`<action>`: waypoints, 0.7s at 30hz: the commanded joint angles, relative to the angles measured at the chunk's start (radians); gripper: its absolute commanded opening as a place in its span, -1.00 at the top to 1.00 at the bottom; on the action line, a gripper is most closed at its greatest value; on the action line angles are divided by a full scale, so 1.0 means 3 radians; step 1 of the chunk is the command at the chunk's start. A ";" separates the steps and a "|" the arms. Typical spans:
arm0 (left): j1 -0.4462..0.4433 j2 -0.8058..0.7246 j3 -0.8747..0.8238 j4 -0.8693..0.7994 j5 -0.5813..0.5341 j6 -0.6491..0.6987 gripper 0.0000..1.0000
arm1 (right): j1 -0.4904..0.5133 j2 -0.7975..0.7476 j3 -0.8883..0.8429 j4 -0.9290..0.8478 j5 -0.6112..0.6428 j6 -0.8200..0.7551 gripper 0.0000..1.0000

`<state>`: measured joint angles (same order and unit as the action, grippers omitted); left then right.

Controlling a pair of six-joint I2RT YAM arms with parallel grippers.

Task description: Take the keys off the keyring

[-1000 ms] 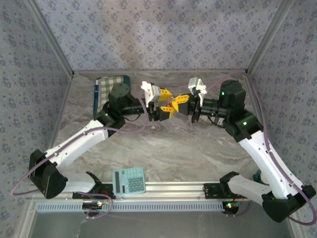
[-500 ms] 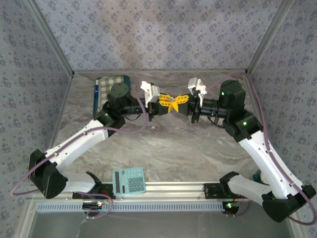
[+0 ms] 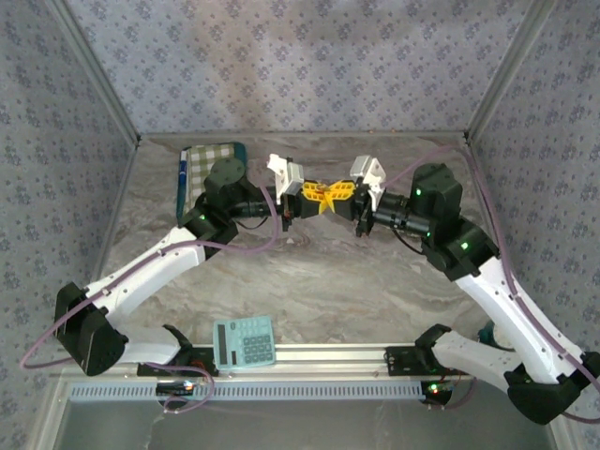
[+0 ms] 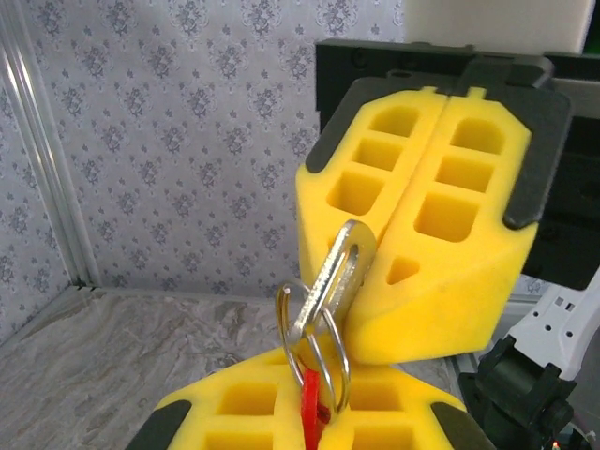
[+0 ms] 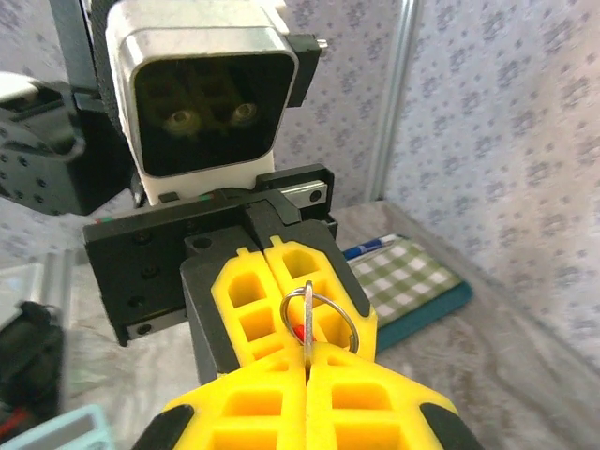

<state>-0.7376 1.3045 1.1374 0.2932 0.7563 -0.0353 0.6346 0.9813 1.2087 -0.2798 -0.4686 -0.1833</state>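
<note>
Two grips, one small bunch. Seen from the left wrist, the right gripper (image 4: 380, 281) has its yellow fingers pressed together on the upper end of a silver key (image 4: 345, 267). The left gripper (image 4: 314, 417), at the bottom edge, is clamped on the red piece (image 4: 309, 412) hanging from the same keyring (image 4: 325, 354). The keys (image 4: 317, 319) are strung in mid-air between the two arms, clear of the table.

The step in hand looks to be working the silver key off the ring, and a straight tug would likely only jam it. Better to walk the key's hole round the split coil to its open end, the left side holding the ring steady.

From the right wrist, the ring stands as a loop just above the closed seam of the right fingers, with the red piece tucked behind it against the left gripper's fingers. Little metal shows between the pads, so a slip is the risk — small, slow turns seem wise.

From above, both arms reach over the far middle of a grey marbled table (image 3: 328, 277), their tips meeting. A teal calculator (image 3: 244, 342) lies at the near edge, and a green checked pouch (image 3: 214, 156) with a blue pen (image 3: 180, 176) sits in the far left corner. Walls (image 3: 300, 66) papered in a small blue-grey flower print close off three sides — metal posts run up the corners.
</note>
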 commanded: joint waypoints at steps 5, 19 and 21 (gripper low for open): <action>0.0170 -0.0089 -0.0061 0.0427 0.0013 -0.0400 1.00 | 0.0366 -0.0210 -0.0289 -0.0017 0.0799 -0.0656 1.00; 0.0211 -0.0127 -0.0095 0.0455 0.0069 -0.0547 1.00 | 0.0706 -0.0332 -0.0536 0.0323 0.1539 -0.1046 1.00; 0.0223 -0.0116 -0.0095 0.0515 0.0092 -0.0608 1.00 | 0.0729 -0.0359 -0.0595 0.0356 0.1561 -0.1127 1.00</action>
<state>-0.6861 1.3033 1.1042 0.3523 0.7784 -0.1726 0.8360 0.8898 1.0592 -0.1726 -0.0353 -0.4652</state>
